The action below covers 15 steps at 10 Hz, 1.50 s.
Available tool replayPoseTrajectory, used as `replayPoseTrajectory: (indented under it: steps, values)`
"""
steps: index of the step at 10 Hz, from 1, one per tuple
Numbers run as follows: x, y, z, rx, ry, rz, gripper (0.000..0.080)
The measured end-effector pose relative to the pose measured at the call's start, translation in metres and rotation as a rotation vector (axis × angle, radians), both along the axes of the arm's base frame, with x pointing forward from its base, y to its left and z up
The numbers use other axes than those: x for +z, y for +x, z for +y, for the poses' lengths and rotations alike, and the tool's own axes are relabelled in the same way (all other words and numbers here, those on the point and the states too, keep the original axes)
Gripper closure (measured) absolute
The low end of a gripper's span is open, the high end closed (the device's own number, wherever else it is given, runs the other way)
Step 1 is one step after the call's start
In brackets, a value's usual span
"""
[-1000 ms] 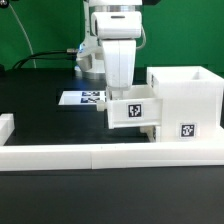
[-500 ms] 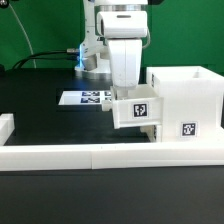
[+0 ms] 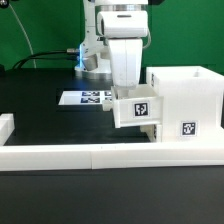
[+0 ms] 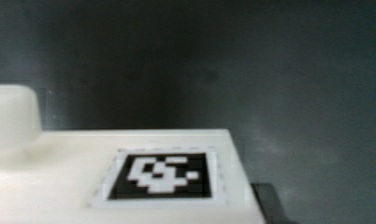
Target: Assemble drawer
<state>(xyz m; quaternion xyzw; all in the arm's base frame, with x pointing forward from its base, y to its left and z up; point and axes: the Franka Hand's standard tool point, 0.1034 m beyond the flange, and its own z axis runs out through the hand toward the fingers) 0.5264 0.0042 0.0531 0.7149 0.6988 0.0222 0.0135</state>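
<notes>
A small white drawer box (image 3: 135,110) with a black tag on its front sits against the open side of the larger white drawer case (image 3: 186,98), at the exterior view's right. My gripper (image 3: 127,88) comes straight down onto the small box's top edge and is shut on it. Its fingertips are hidden behind the box wall. In the wrist view, the box's tagged white panel (image 4: 164,175) fills the near part. A rounded white knob (image 4: 11,120) stands beside it. One dark finger (image 4: 265,203) shows at the panel's edge.
The marker board (image 3: 84,98) lies flat behind the box. A long white rail (image 3: 100,155) runs along the front of the black table, with a raised white end piece (image 3: 6,127) at the exterior view's left.
My gripper and the small drawer box have shifted together toward the exterior view's right, closer to the case. In the last half second they have barely moved.
</notes>
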Motion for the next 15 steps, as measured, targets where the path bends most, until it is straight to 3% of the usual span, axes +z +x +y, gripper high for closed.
replayPoseTrajectory:
  steps: [12,15]
  values:
    - [-0.0003,0.0001,0.0018,-0.023,0.004,-0.004,0.0754]
    - [0.0006,0.0019,0.0025,0.044,-0.017,-0.011,0.0754]
